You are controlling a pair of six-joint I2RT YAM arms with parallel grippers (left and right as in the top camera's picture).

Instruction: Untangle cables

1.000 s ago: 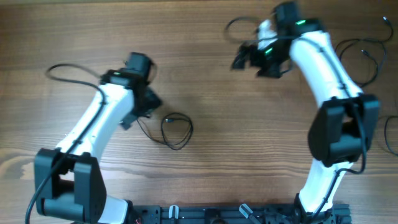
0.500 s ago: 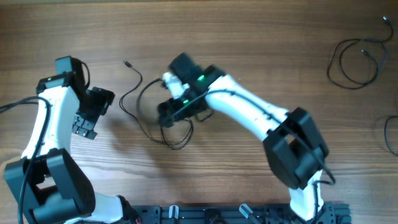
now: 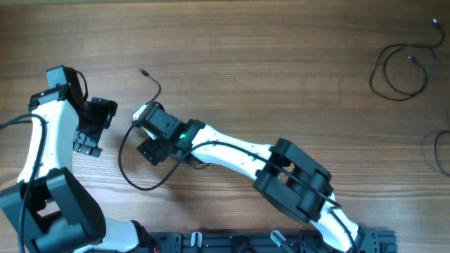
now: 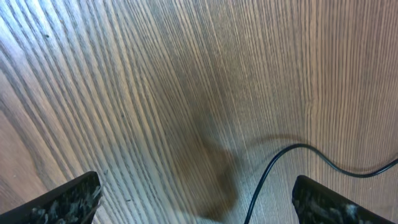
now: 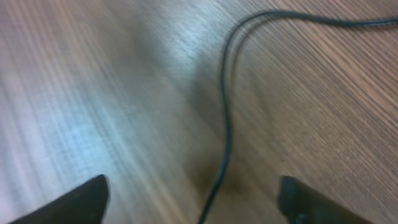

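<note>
Cable (image 3: 124, 163) on table (image 3: 281, 70) beneath right tool (image 3: 146, 150)

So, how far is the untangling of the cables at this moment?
Done: one cable loop lies alone at the far right, and a second cable shows at the right edge. In hand: the right gripper, open, hovers over the third cable without gripping it; the left gripper is open too. Left: that cable runs under the right arm, so any knot there is hidden.
</note>
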